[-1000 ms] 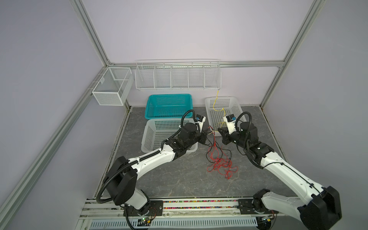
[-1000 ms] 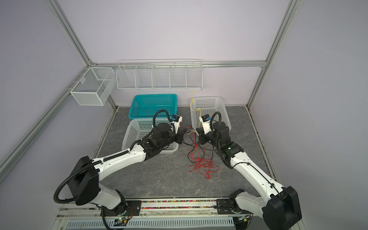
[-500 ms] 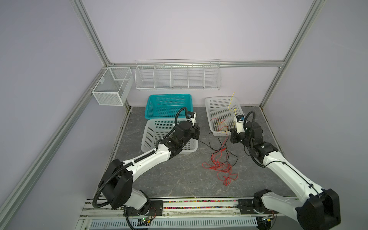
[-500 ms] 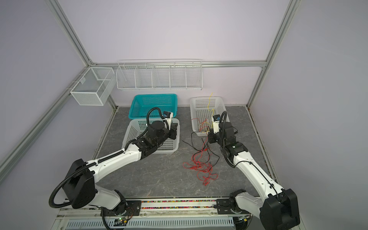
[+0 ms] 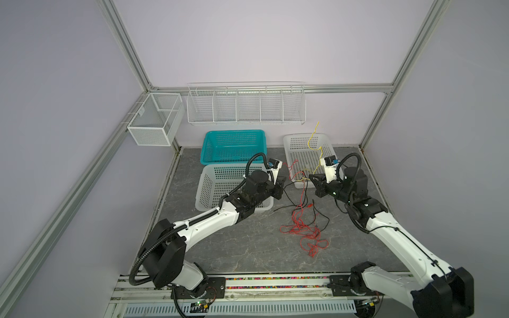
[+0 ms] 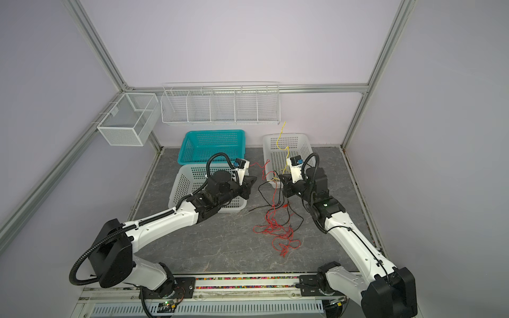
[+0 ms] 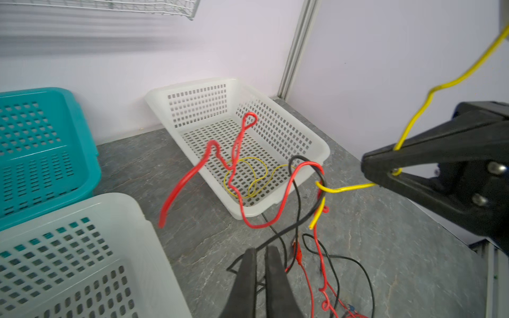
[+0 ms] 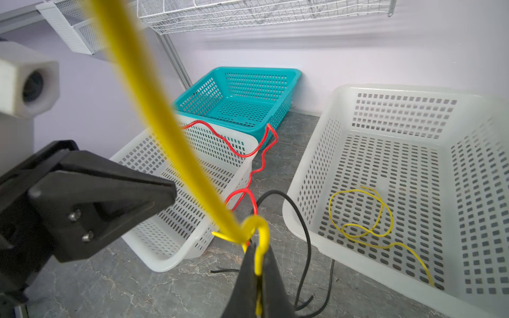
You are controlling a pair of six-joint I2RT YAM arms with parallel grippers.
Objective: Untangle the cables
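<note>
Right gripper (image 8: 257,247) is clamped tight on the yellow cable (image 8: 154,110), pinched right at the fingertips. That cable's long axis runs from the tips up and away, kinked, with the free end pointing up toward the long wall rack (image 5: 245,107). Its short end sticks out just ahead of the tips, hooks round a red strand and a black cable (image 8: 308,247), then points down at the table (image 5: 248,247).

Left gripper (image 7: 260,252) is nearly closed, only a thin slit between the fingers. A black strand crosses at its tips; cannot tell if it is pinched. It points at the right gripper, near but not touching. One red cable (image 7: 190,179) arcs through the air ahead of it, free end close by the left wrist camera.

The red tangle (image 5: 303,231) lies flat on the table, below the right gripper and back toward the arm bases. Strands rise from it to the yellow hook.

Counts:
- Yellow 2: one held, one yellow coil (image 8: 366,236) loose in the white basket (image 8: 399,110) beyond the right gripper.
- Red and black: too tangled to count.
- Baskets 3: two white and one teal basket (image 5: 234,132), with the second white basket (image 5: 209,187) under the left arm.
- Wall racks 2: the long one plus a small mesh box (image 5: 154,124).
</note>
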